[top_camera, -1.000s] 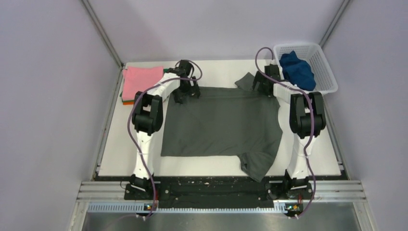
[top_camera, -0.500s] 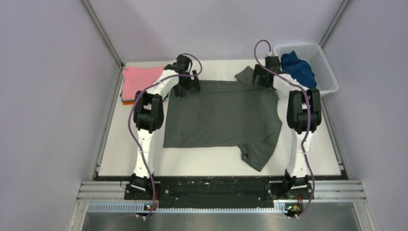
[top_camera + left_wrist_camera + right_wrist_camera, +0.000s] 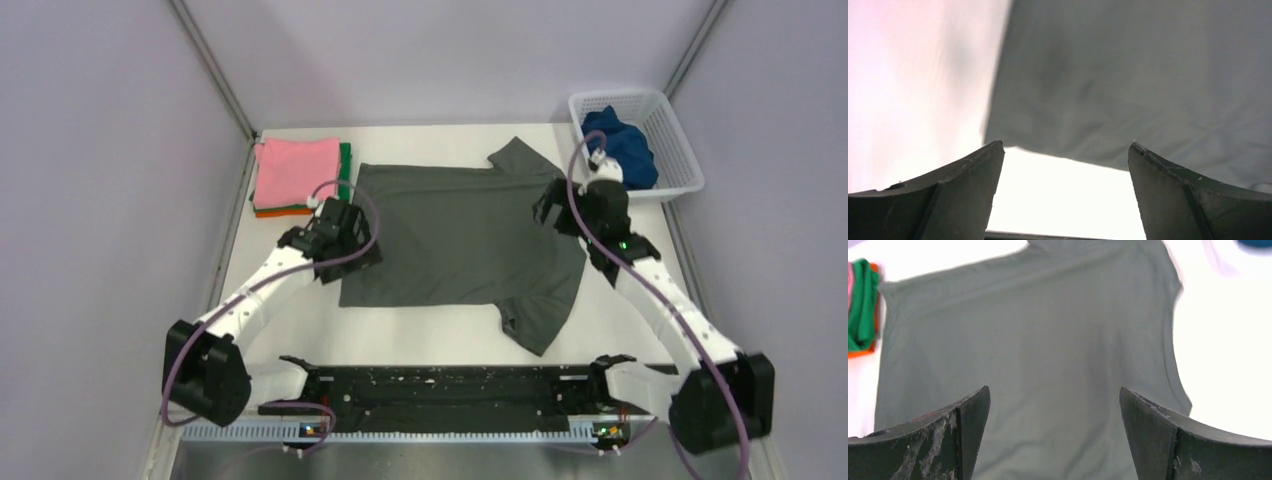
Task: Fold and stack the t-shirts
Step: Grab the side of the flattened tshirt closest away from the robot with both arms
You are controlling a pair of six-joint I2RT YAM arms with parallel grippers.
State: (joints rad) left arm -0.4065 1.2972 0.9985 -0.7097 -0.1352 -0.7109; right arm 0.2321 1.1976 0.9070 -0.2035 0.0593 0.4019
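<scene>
A dark grey t-shirt [image 3: 460, 235] lies spread flat mid-table, its sleeves on the right side. At the far left, a folded pink t-shirt [image 3: 295, 170] tops a stack with green [image 3: 345, 160] and orange [image 3: 265, 211] t-shirts under it. A dark blue t-shirt [image 3: 620, 145] is bunched in the basket. My left gripper [image 3: 350, 245] hovers open at the grey shirt's left edge; the left wrist view shows bare table between the fingertips [image 3: 1065, 145] and a shirt corner [image 3: 1128, 75] ahead. My right gripper [image 3: 560, 205] hangs open and empty above the shirt's right part [image 3: 1054, 388].
A white mesh basket [image 3: 680, 165] stands at the far right corner. Grey walls close in on both sides. A black rail [image 3: 440, 385] with the arm bases runs along the near edge. In the right wrist view the green t-shirt [image 3: 860, 305] shows at left.
The grey shirt has slid a little toward the far edge. Both grippers have left its far edge and drawn back toward me, the arms now swung out low to each side.
</scene>
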